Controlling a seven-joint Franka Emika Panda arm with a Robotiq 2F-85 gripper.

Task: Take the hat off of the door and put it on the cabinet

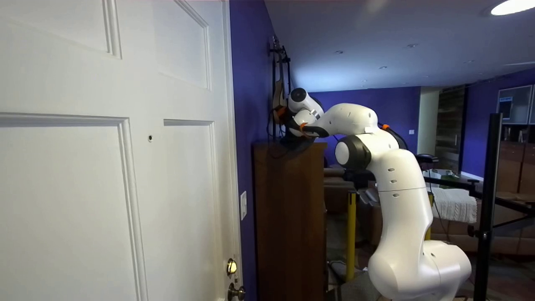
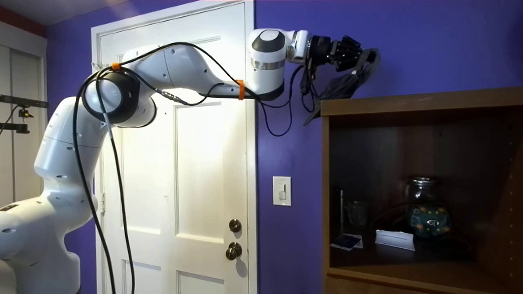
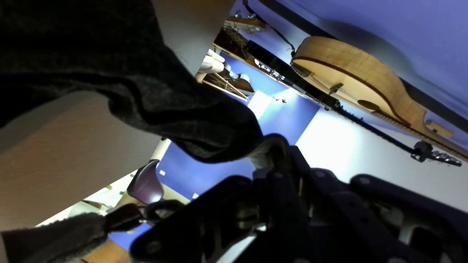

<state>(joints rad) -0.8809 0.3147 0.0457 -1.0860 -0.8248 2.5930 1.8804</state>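
One soft, blackish hat (image 2: 346,84), creased and floppy, droops under the pincer (image 2: 363,56), which is clamped on its cloth. Beneath the pincer stands one brown wooden cabinet (image 2: 421,103); off to the pincer's side, one white panelled door (image 2: 200,163).
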